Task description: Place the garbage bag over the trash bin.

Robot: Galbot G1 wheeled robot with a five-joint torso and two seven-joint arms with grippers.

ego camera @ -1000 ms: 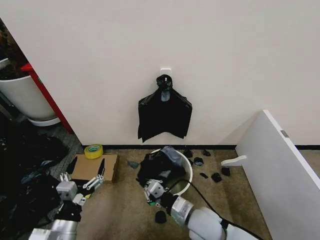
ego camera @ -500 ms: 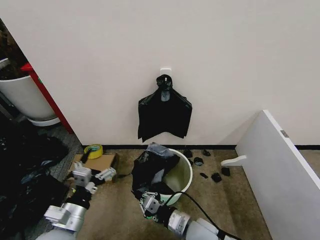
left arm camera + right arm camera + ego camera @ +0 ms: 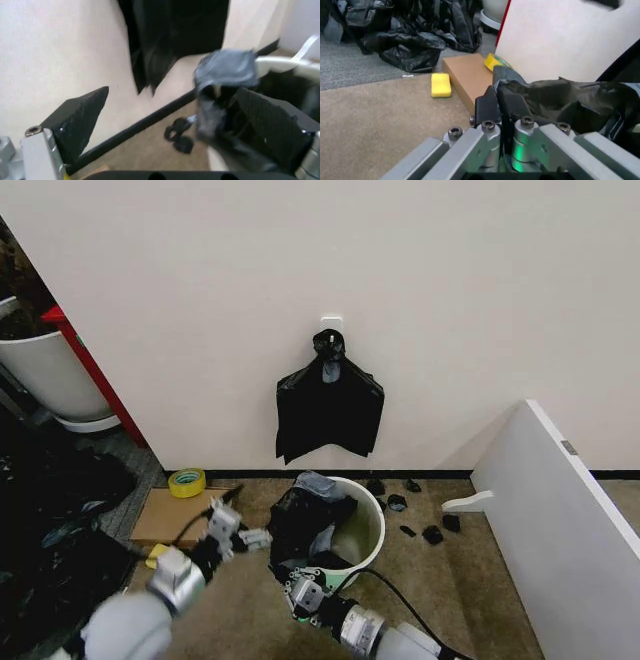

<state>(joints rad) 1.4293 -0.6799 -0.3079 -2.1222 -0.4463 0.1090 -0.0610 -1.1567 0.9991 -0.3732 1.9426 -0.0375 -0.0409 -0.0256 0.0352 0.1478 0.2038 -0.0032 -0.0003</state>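
Beige carpet meets a plain cream wall along a dark skirting line, and the bin stands on that carpet close to the wall. Its cream rim shows on the side toward the robot's right, with a pale green base low down. The bag is draped over the bin's near and left side, bunched and crinkled, with one greyish fold sticking up above the rim. At the bag's lower edge, in front of the bin, the right gripper has its fingers pressed together on a pinch of the black plastic, as the right wrist view shows up close. The left gripper hangs just left of the bag with its fingers spread wide and nothing between them; its dark pads frame the raised fold without touching it. Above the bin a knotted black bundle hangs from a wall hook. Left of the bin lie a flat cardboard box, a roll of yellow tape and a yellow sponge. Farther left sits a heap of dark bags. A white panel leans at the right.
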